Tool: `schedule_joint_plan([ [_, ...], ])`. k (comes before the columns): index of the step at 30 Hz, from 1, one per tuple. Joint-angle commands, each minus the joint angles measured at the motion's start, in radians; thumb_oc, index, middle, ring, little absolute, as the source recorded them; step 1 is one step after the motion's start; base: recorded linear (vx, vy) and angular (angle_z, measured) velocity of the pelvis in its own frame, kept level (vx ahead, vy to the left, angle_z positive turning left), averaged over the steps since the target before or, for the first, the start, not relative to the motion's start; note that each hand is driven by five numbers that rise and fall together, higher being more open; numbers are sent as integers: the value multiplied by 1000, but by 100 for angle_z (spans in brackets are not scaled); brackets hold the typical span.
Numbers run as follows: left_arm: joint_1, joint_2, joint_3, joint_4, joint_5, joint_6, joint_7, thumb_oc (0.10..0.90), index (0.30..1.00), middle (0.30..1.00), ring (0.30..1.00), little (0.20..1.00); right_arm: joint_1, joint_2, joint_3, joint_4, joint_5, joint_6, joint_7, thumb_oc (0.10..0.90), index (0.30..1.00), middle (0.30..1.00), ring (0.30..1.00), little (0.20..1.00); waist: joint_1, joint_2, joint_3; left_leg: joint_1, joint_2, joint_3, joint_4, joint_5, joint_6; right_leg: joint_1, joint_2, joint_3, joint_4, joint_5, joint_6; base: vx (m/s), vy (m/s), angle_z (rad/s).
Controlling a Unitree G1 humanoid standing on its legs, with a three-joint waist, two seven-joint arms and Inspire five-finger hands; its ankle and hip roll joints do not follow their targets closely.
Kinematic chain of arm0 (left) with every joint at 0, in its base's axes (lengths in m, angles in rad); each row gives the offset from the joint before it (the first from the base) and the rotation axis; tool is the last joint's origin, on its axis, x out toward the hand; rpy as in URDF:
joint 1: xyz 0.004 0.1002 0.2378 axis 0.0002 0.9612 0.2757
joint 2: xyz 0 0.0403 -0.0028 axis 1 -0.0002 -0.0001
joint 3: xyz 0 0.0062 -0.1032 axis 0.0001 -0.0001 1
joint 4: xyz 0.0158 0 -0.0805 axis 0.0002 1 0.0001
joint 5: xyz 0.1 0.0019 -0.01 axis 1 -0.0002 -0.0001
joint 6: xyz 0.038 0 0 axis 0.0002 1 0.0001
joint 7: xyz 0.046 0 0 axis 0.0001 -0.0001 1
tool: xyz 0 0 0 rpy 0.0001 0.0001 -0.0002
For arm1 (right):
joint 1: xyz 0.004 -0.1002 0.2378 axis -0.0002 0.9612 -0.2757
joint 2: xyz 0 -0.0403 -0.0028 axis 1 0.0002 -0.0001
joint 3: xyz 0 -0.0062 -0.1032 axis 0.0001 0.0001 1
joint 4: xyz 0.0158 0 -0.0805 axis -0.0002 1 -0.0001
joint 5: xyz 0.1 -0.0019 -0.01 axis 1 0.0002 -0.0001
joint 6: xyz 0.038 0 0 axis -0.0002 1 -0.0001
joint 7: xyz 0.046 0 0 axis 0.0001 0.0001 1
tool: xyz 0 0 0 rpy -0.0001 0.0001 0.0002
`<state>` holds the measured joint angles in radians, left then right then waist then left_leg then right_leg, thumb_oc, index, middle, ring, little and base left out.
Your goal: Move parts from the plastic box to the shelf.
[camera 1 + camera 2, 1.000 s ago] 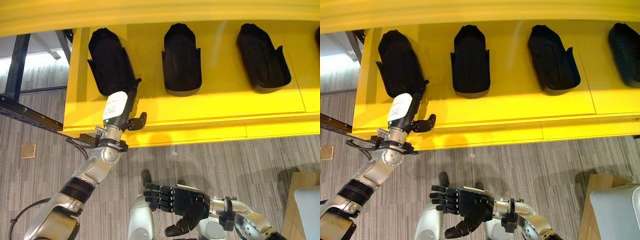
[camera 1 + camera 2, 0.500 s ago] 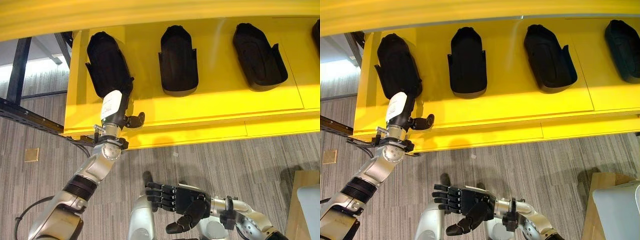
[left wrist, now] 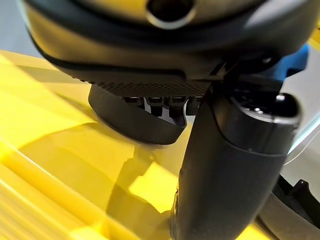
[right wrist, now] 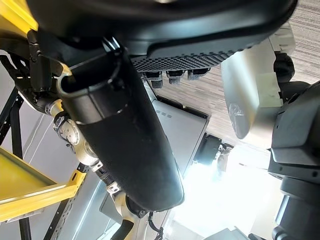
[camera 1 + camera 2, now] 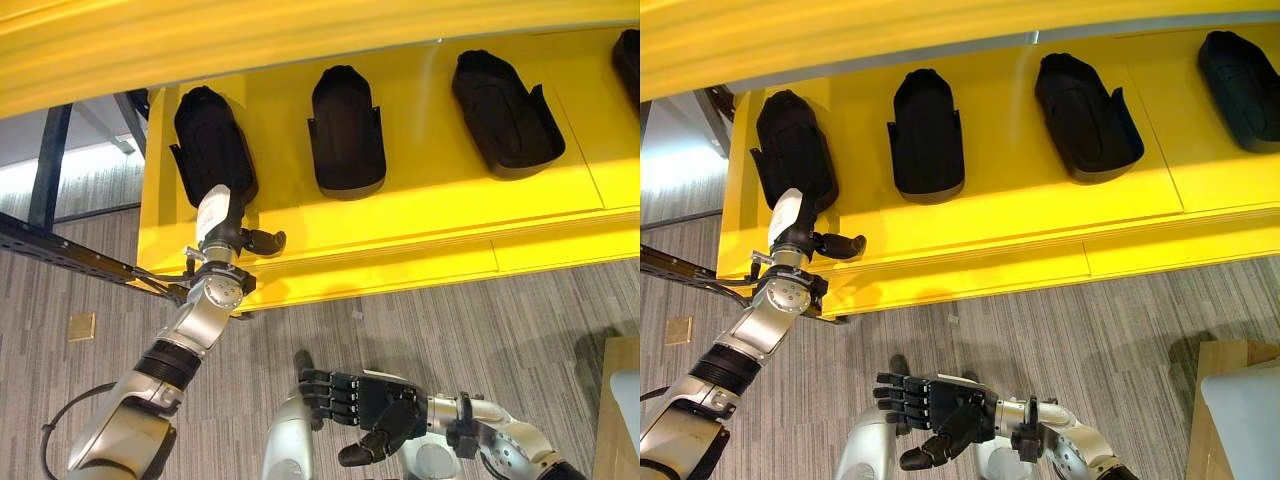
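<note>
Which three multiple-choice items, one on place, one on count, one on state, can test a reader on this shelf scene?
1. Where is the left robot hand?
A. at the leftmost part
B. at the rightmost part
C. low over the floor

2. How many black parts lie on the shelf?
A. two
B. four
C. six

3. How is the right robot hand?
A. open, holding nothing
B. shut on a part
C. pressing the shelf

Key:
1 A, the left robot hand reaches the leftmost part.
2 B, four lie along the shelf.
3 A, the right robot hand has spread fingers.
</note>
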<state>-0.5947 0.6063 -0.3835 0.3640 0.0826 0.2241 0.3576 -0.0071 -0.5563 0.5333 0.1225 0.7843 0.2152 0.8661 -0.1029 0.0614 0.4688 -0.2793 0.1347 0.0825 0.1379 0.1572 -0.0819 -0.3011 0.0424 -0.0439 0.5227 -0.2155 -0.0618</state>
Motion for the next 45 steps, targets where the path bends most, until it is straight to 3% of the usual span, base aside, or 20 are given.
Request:
schedule_joint_plan([
  [1, 23, 29, 43, 131, 3, 84, -9, 900, 1000, 1000, 1000, 1000, 3, 77, 9, -125, 27, -12, 43, 900, 1000, 1000, 1000, 1000, -24, -58, -26, 5, -49, -16, 73, -87, 41, 42, -37, -68, -123, 84, 65, 0, 0, 0],
  [45, 252, 38, 118, 26, -20, 66, -89, 900, 1000, 1000, 1000, 1000, 28, 77, -64, -112, 2, -1, 54, 900, 1000, 1000, 1000, 1000, -1, -39, -48, 42, -64, -26, 63, -95, 44, 77, -51, -81, -133, 73, 61, 0, 0, 0],
])
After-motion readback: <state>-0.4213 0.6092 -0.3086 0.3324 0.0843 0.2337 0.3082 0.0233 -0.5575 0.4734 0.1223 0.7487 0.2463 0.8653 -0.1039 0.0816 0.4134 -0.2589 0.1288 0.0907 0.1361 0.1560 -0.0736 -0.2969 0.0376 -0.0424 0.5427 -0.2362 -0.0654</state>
